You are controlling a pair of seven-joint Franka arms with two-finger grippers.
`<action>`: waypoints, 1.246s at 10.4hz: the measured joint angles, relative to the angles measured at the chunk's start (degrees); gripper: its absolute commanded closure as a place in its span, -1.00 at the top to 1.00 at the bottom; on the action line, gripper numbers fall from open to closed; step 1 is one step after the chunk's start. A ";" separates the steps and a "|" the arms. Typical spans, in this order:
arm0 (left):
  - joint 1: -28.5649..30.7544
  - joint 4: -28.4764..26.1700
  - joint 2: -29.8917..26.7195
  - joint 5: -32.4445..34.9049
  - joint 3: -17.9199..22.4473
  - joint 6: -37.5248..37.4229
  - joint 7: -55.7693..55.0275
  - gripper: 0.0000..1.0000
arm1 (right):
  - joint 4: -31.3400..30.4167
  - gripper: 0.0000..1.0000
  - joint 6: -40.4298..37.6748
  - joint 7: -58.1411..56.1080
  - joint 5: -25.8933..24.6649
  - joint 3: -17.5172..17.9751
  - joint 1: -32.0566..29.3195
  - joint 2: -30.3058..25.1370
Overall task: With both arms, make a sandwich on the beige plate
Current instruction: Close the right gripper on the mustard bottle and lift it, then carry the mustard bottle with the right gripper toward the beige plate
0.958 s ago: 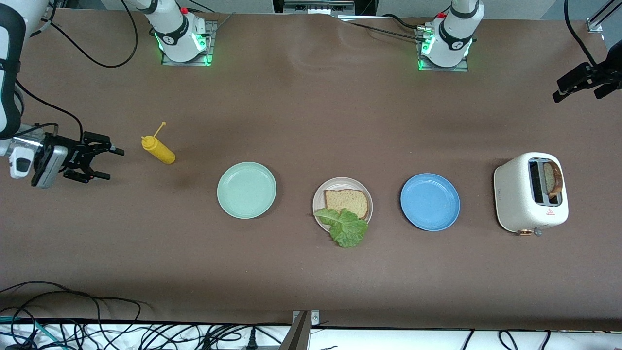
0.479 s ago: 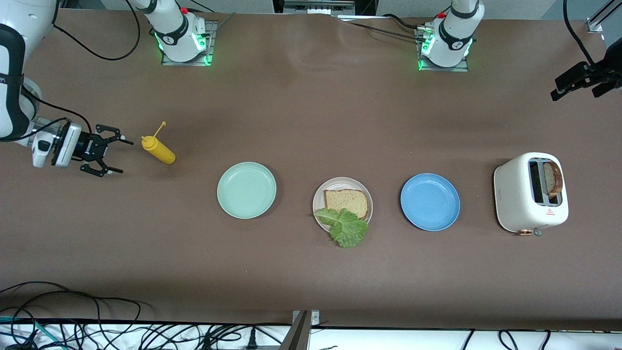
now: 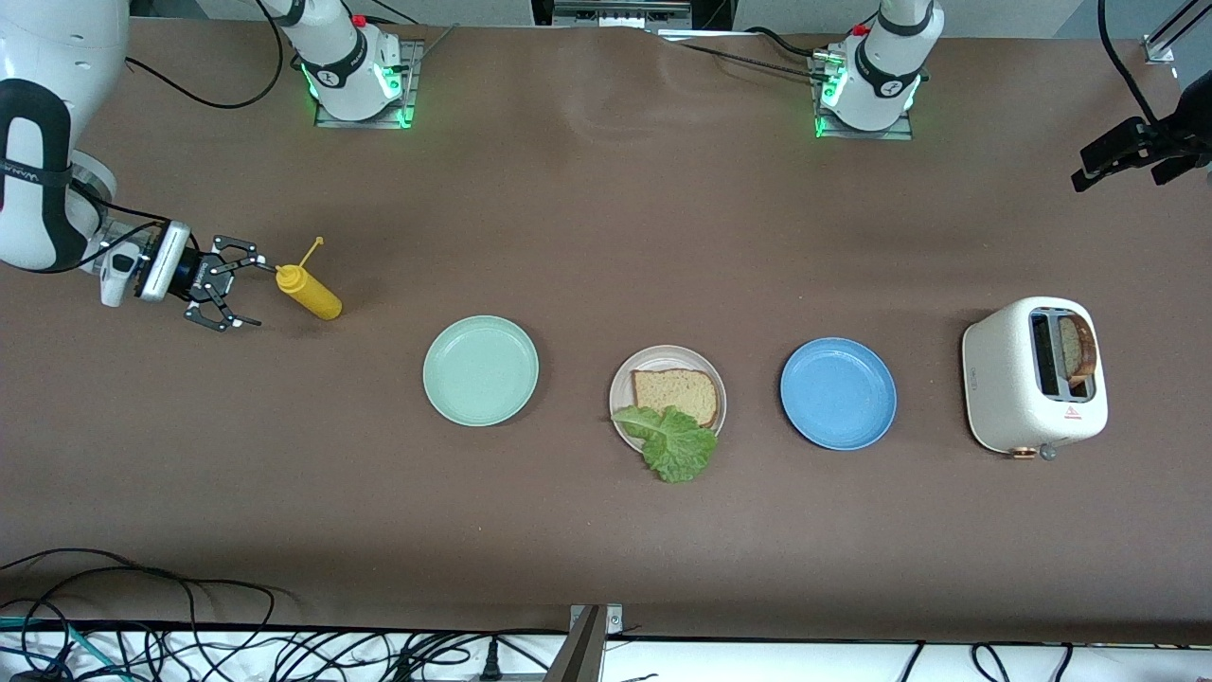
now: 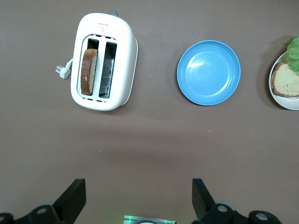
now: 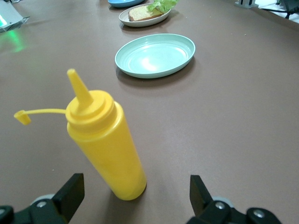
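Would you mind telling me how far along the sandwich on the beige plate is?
Done: one bread slice lies on the beige plate with a lettuce leaf hanging over its rim. In hand: the right end effector, open, is at the yellow squeeze bottle. Left: the second slice sits in the toaster; the left end effector waits, open, above that end of the table.
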 measured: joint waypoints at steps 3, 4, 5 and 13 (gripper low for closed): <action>-0.01 0.00 0.00 0.00 -0.12 -0.34 0.00 1.00 | -1.28 1.00 -0.03 -2.12 4.04 3.09 -0.12 1.33; -0.02 0.00 0.00 0.00 -0.15 -0.75 0.00 1.00 | -1.37 1.00 -0.03 -2.12 5.02 4.29 -0.12 1.75; -0.02 0.00 0.00 0.00 -0.17 -1.51 0.00 1.00 | -1.60 1.00 -0.03 -2.12 6.14 5.35 -0.13 2.21; -0.27 0.23 1.03 0.00 -0.85 -2.84 0.01 1.00 | -1.12 -1.00 2.86 -2.08 9.61 8.61 -0.13 3.71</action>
